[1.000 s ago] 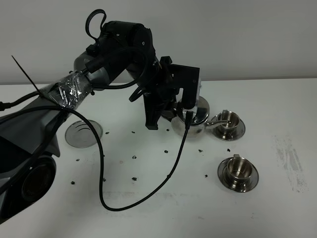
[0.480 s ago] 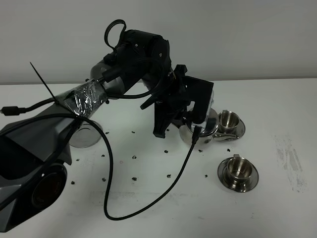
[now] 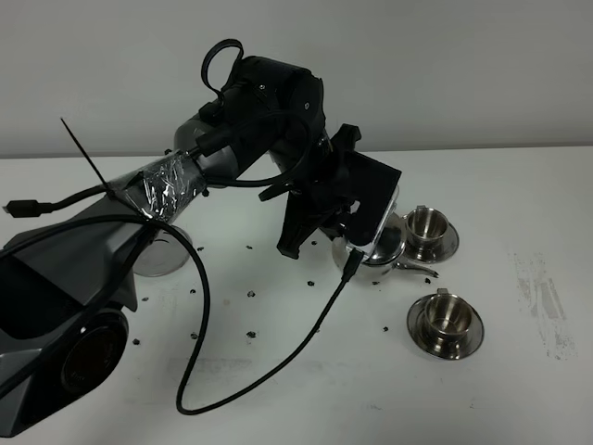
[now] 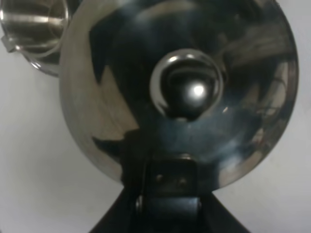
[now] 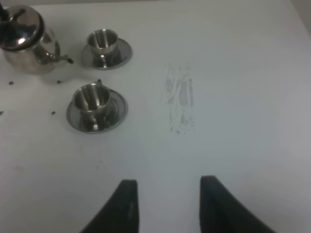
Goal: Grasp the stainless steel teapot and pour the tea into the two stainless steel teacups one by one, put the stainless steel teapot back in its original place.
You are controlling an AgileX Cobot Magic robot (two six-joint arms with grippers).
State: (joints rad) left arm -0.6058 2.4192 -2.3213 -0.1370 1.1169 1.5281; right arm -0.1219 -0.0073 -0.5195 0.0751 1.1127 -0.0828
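A: Moved since a second earlier, entry one: black left arm (image 3: 259, 102), swung toward the cups, bringing the shiny conical stainless steel teapot (image 3: 382, 245) along. Progress?

B: Grasp, done. Left gripper (image 4: 169, 201) was closed on the pot's handle bracket. Teapot sat just beside the far small stainless steel teacup on its round saucer (image 3: 428, 225), spout toward the gap before the near matching teacup (image 3: 447, 315). Whether it hung clear of the table, I could not tell. Pouring, done for the far cup by my reckoning, though no reddish-brown tea was visible in either cup. The second pour and the return remained.

A: Right gripper (image 5: 167, 204)?

B: Fingers partly open, holding nothing, well apart from the set.

A: Differences between views?

B: High camera: arm hid most of the pot. Right wrist view: part of the pot, and both cup interiors bare steel. Left wrist view: lid knob (image 4: 187, 90) close up, with one cup's rim at an edge. Only that view made the grip legible.
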